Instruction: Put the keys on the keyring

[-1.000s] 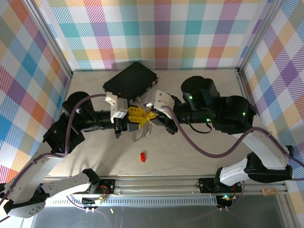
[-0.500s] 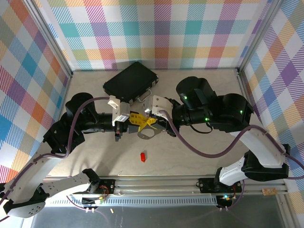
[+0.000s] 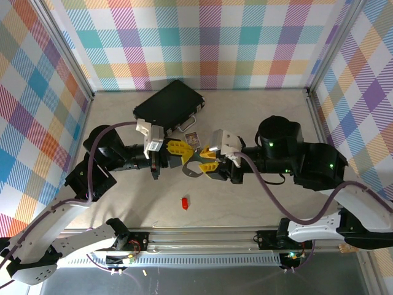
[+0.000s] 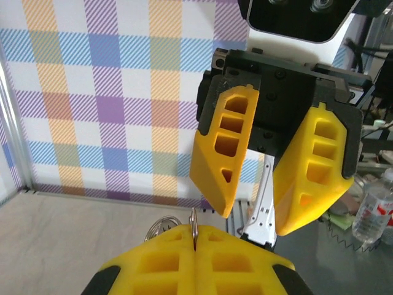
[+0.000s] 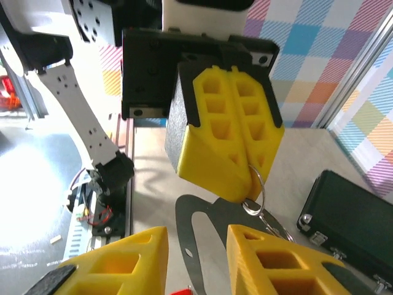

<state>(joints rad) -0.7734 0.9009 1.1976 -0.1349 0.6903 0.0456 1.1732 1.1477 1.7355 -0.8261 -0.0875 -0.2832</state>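
Keyring: thin grey metal loop, mid-table, pinched in left gripper's pressed-together fingers; right gripper spread at its 3 o'clock; tiny red key lying apart at 6 o'clock; black case closed, 11 o'clock.

Overhead view is bright and even, with soft shadows on the pale beige tabletop beneath both arms; to the left of the right gripper its wrist view burns out to white glare, and the left gripper shows its near yellow ribbed plastic fingers slightly soft while the pastel plaid wall beyond reads sharp.
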